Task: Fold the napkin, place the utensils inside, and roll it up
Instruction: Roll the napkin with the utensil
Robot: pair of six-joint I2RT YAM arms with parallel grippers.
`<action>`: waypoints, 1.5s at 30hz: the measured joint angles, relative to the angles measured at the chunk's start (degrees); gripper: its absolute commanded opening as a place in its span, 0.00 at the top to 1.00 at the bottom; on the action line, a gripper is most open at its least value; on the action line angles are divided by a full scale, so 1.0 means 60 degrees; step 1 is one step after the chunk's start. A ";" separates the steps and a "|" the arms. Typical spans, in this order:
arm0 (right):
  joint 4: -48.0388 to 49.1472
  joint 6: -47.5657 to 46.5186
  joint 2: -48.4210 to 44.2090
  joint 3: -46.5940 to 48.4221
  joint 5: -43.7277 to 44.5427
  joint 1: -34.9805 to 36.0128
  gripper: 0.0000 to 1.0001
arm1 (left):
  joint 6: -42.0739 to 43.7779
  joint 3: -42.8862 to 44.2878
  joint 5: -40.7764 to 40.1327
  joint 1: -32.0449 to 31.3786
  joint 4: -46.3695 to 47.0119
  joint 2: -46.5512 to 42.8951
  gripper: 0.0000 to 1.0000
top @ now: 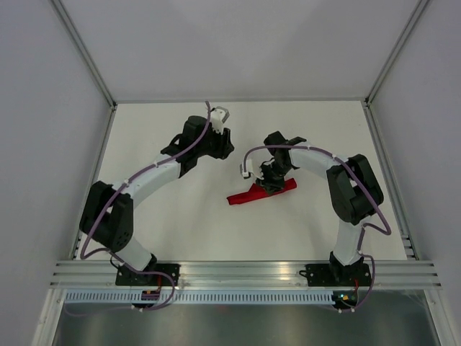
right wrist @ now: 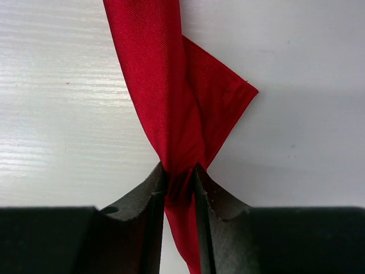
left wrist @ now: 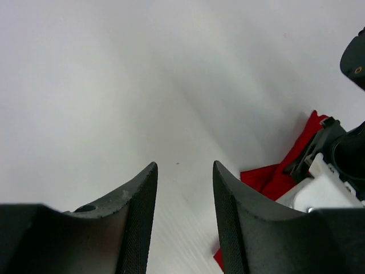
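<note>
The deep-red napkin (top: 252, 193) lies rolled into a narrow bundle at the middle of the white table (top: 180, 231). My right gripper (top: 272, 180) is shut on the napkin (right wrist: 171, 103), pinching the roll between both pads. A loose corner of the cloth sticks out to the right in the right wrist view. The utensils are hidden. My left gripper (top: 225, 137) is open and empty, hovering over bare table left of and behind the roll. The left wrist view shows the napkin (left wrist: 296, 160) at the right, with the right gripper on it.
Grey walls and metal rails (top: 94, 65) enclose the table on three sides. A metal rail (top: 245, 272) runs along the near edge by the arm bases.
</note>
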 measured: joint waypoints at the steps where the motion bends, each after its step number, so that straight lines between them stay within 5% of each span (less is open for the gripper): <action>1: -0.0222 -0.0025 0.0168 0.0211 -0.0091 -0.0047 0.70 | -0.0106 -0.0426 -0.0288 0.0004 0.0299 -0.0346 0.51; 10: -0.1774 -0.0193 0.1319 0.1698 -0.0780 -0.0350 0.70 | -0.0324 -0.4229 -0.2481 -0.0310 0.3581 -0.3373 0.49; 16: -0.2594 -0.0313 0.2124 0.2608 -0.0976 -0.0423 0.69 | 0.1399 -0.4980 -0.3373 -0.2328 0.4696 -0.3501 0.47; 23: -0.3417 -0.0324 0.2736 0.3428 -0.1195 -0.0517 0.69 | 0.3075 -0.5107 -0.3876 -0.3712 0.4918 -0.2801 0.46; 30: -0.3799 -0.0321 0.3034 0.3810 -0.1293 -0.0576 0.69 | 0.4404 -0.4051 -0.3592 -0.4583 0.4095 -0.0608 0.45; 45: -0.4462 -0.0313 0.3555 0.4484 -0.1479 -0.0659 0.67 | 0.5595 -0.2630 -0.2922 -0.4761 0.3421 0.1832 0.44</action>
